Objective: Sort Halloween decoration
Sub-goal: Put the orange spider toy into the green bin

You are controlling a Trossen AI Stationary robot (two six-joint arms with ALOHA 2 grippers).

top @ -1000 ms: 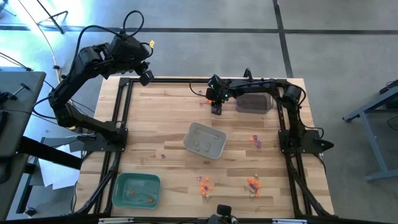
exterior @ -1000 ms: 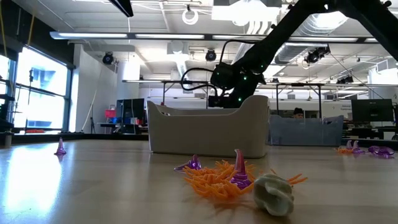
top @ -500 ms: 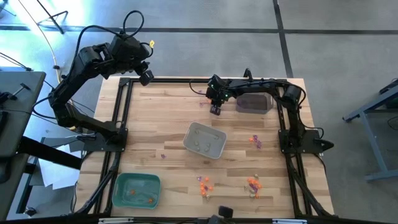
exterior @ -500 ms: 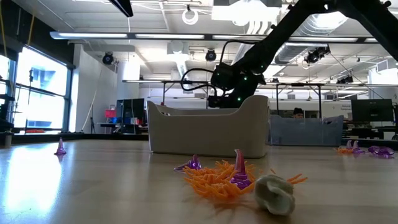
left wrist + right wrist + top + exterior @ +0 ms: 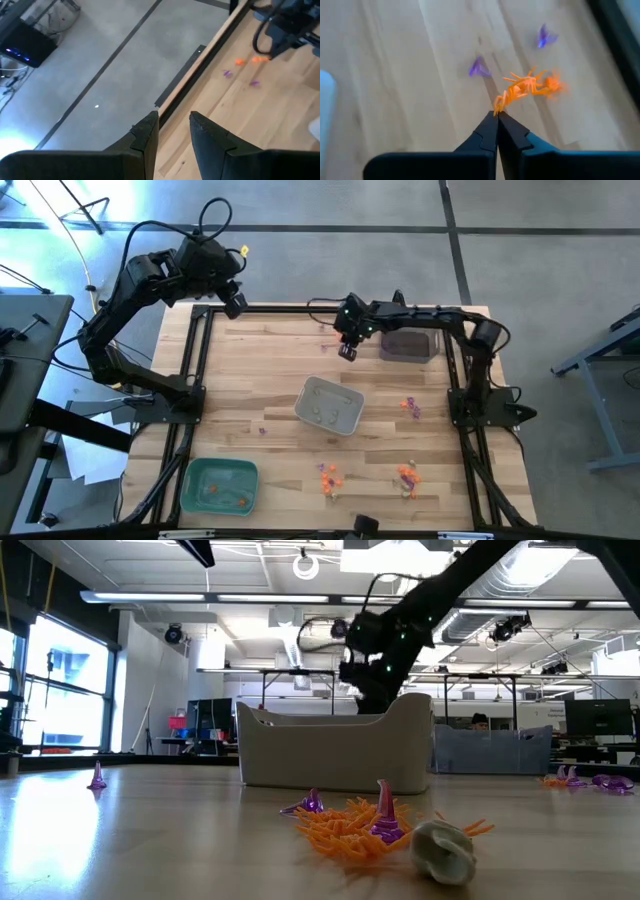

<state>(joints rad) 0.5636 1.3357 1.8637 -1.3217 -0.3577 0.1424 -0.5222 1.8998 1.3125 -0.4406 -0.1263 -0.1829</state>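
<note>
My right gripper (image 5: pixel 496 114) pinched on orange spider trinket (image 5: pixel 520 90), lifted above far side of bench (image 5: pixel 250 370), near grey tray (image 5: pixel 330 406). My left gripper (image 5: pixel 172 127) parked off bench corner, fingers apart w/ nothing between.

Bright even overhead light, blue-white glare at the high view's left edge, soft faint shadows, window (image 5: pixel 65 680) glowing, ceiling strips bright, right wrist view motion-blurred.

Two black jointed arms trail looped black cables, the right arm's wrist (image 5: pixel 352 320) dotted with small green lights.
</note>
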